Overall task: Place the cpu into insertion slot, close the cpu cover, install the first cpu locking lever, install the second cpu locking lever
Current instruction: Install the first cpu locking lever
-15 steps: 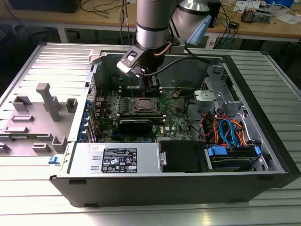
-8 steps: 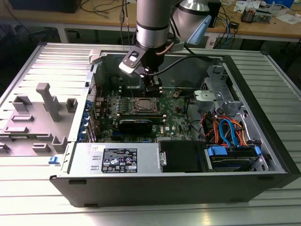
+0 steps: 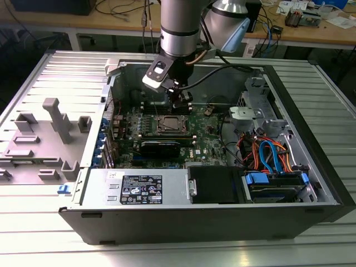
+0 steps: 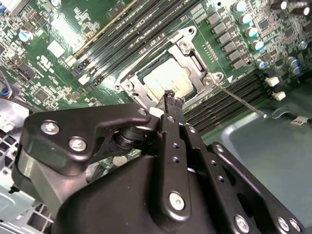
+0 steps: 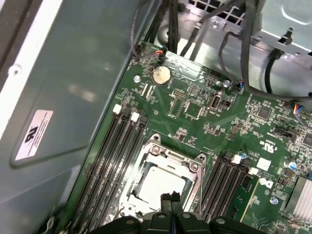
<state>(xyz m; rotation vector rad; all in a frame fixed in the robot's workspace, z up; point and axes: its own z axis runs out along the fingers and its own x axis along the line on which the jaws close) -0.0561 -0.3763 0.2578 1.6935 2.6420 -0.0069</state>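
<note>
We're looking at the black two-finger gripper (image 4: 173, 100) hanging with its tips pressed together, pinching nothing, right at the edge of the silver-rimmed square socket (image 4: 125, 87). The pale silver square cpu (image 4: 168, 80) is sitting inside it, framed by the thin silver windowed cover plate (image 4: 195, 61). One thin metal lever rod (image 4: 239, 99) is sticking out sideways.

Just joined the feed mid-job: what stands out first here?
The gripper, fingers together, hangs close over the cpu, whose pale top shows through the cpu cover at the middle of the green motherboard. One thin locking lever juts out across the memory slots.
</note>
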